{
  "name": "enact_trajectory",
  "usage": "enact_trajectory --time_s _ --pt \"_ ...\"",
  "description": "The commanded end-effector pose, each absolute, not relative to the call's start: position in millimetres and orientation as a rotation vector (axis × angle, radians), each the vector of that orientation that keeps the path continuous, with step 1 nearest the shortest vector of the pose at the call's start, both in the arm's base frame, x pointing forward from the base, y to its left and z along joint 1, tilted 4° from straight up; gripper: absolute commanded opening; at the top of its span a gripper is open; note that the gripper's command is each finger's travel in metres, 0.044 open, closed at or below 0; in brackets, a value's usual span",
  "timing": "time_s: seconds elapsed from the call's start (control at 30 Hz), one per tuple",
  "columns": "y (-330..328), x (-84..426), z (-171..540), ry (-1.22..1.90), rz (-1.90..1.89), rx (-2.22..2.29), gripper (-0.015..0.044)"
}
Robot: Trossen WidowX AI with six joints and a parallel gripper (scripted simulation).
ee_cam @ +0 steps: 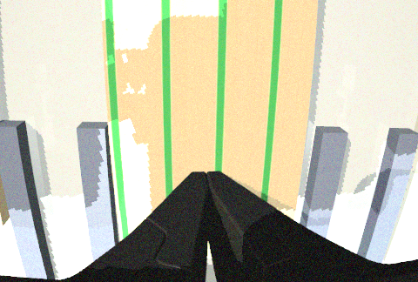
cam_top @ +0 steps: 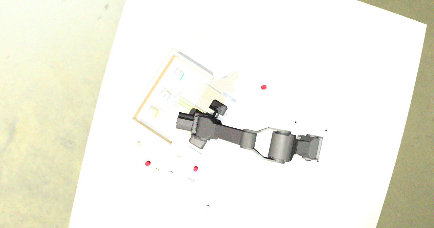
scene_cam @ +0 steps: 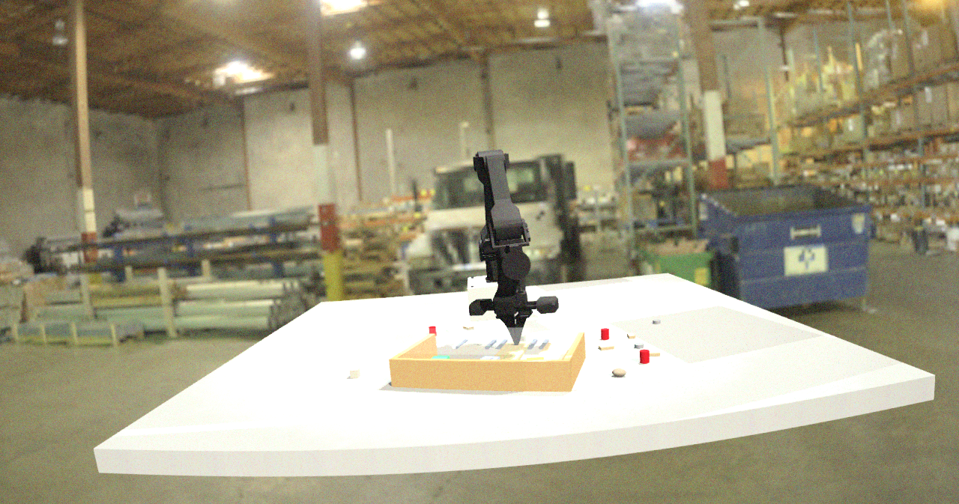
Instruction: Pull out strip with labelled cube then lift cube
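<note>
My gripper (scene_cam: pixel 515 342) (ee_cam: pixel 205 186) is shut and empty, its tips low over the middle strip (ee_cam: pixel 193 99) (scene_cam: pixel 515 355), which is tan with several green lines. In the top view the arm hides the fingertips. Paler strips (ee_cam: pixel 52 77) (ee_cam: pixel 370 77) lie on both sides. A pair of blue-grey upright bars (ee_cam: pixel 92 164) (ee_cam: pixel 326 164) shows on each side of the fingers. At the middle strip's far end sits the labelled cube (cam_top: pixel 165 95), pale with a blue mark. A green-edged cube (cam_top: pixel 179 74) and a yellow cube (cam_top: pixel 153 111) sit on either side. Whether each strip is whole is not clear.
A wooden tray wall (cam_top: pixel 154 87) (scene_cam: pixel 479 375) encloses the cubes on three sides. Red cylinders (cam_top: pixel 263 87) (cam_top: pixel 147 163) (cam_top: pixel 195 168) stand outside it. A tan stone (cam_top: pixel 138 143) (scene_cam: pixel 619 371) lies near the tray corner. A pale block (scene_cam: pixel 354 373) lies left of the tray in the side view.
</note>
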State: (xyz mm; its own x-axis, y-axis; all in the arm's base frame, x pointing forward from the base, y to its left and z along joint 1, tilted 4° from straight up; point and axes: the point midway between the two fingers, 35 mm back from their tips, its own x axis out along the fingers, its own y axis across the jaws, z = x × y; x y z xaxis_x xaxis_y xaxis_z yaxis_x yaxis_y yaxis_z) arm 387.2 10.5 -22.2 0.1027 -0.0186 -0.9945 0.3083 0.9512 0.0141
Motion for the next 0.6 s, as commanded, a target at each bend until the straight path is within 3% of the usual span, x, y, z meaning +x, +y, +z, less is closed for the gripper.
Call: enact_trajectory --time_s 0.0,0.57 --pt "9.8 387.7 -23.9 1.449 -0.251 0.241 0.0" --pt "11.2 384.5 -25.7 1.45 -0.251 0.241 0.0"
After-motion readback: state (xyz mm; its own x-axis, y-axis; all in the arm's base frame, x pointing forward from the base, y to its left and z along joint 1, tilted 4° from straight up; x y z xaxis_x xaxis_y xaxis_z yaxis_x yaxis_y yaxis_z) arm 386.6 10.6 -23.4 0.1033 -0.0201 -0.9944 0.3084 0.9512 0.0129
